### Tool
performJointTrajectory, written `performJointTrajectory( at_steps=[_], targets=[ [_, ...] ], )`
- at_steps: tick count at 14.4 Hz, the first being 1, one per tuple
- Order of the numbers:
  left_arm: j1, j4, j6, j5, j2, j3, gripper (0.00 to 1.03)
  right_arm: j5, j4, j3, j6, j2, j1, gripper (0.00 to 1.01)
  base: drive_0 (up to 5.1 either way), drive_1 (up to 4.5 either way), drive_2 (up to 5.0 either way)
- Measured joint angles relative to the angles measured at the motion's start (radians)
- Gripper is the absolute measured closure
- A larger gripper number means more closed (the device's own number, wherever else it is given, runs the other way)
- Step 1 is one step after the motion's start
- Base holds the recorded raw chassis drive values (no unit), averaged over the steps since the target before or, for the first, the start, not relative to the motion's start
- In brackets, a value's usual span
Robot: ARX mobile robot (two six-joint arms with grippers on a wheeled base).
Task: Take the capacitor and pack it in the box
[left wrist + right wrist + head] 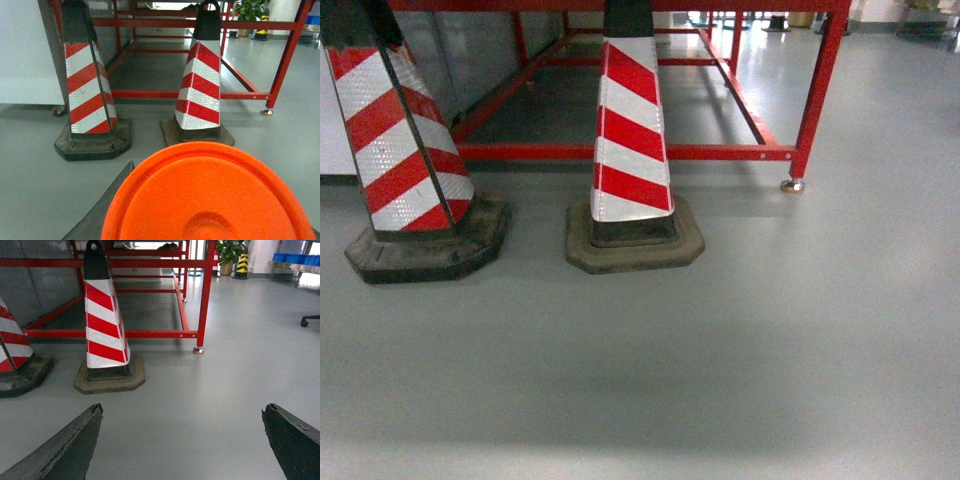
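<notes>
A big round orange piece with a raised rim and a dimple in its middle, which I take for the capacitor (210, 195), fills the bottom of the left wrist view and hangs above the floor. My left gripper (210, 172) is shut on it: one dark finger (107, 205) lies against its left rim, and the other finger is hidden behind it. In the right wrist view my right gripper (183, 409) stands wide open over bare grey floor, nothing between its fingers. The box is out of view. Neither gripper shows in the head view.
Two red-and-white striped cones on dark rubber bases stand close ahead, one at the left (415, 150) and one in the middle (632, 140). Behind them is a red steel frame (620, 152) with a foot (793, 185). Grey floor (770, 350) spreads to the right.
</notes>
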Motion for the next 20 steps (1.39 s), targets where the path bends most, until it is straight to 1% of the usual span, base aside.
performJointTrajectory(
  at_steps=[20],
  targets=[
    [0.0, 0.0, 0.0, 0.0, 0.0, 0.0, 0.59, 0.002, 0.0, 0.0, 0.0, 0.0, 0.0, 0.03, -0.1, 3.85, -4.0]
  ],
)
